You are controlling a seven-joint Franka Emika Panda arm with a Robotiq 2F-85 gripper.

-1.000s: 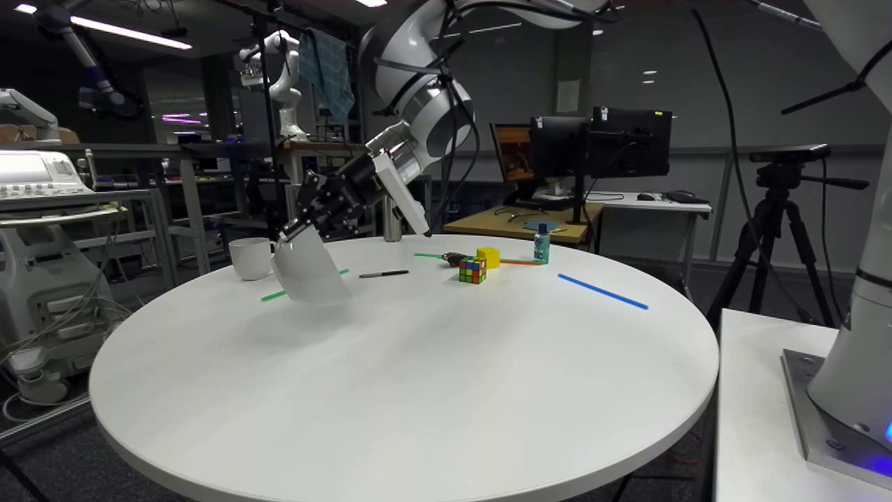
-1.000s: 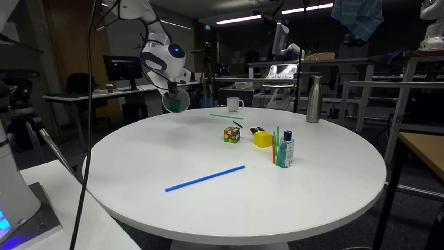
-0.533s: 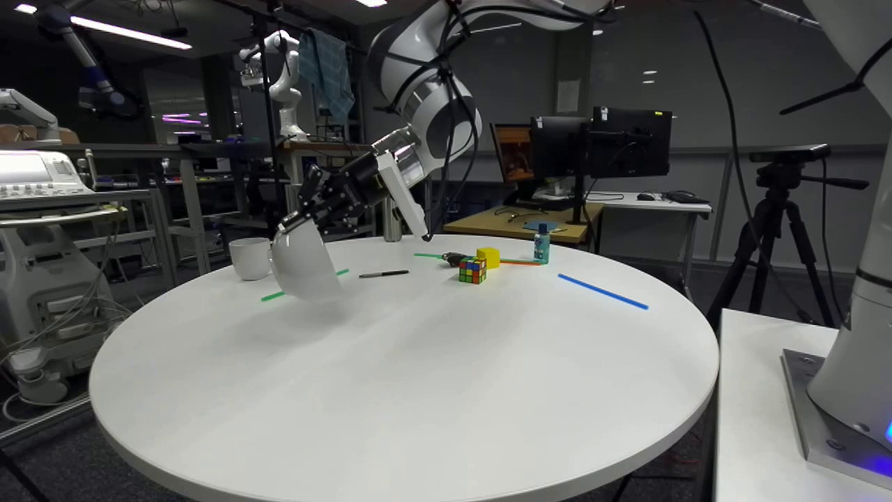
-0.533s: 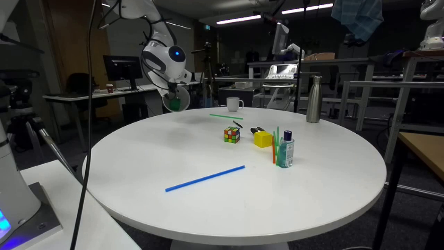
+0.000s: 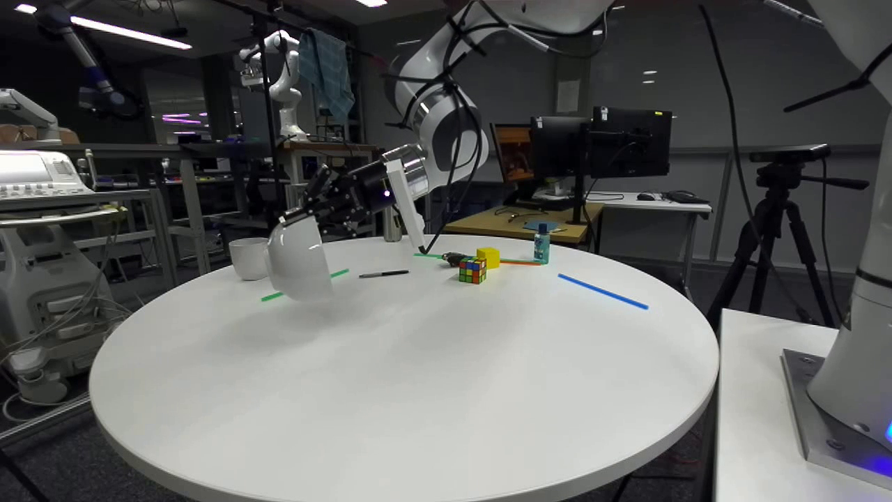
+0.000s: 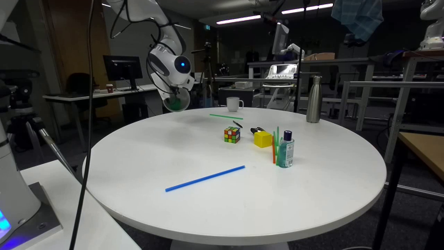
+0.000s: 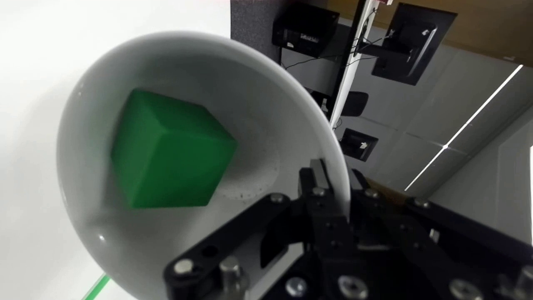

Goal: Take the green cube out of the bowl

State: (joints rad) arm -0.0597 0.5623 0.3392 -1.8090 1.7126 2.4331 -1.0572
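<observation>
Over the table (image 5: 418,390) the hand (image 7: 338,176) pinches the bowl (image 5: 300,261), seemingly aloft, green cube (image 7: 183,162) inside.

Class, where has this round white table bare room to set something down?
Widest bare patch of table: between the tilted round white bowl, multicoloured puzzle cube, straight blue stick and the table's edge. Another: between that stick, the clear bottle of blue-green liquid and the edge. Crowded: around the yellow cube, thin orange stick and that bottle.

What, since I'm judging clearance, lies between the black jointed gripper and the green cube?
In the wrist view, only the inside of the round white bowl lies between gripper and cube.
</observation>
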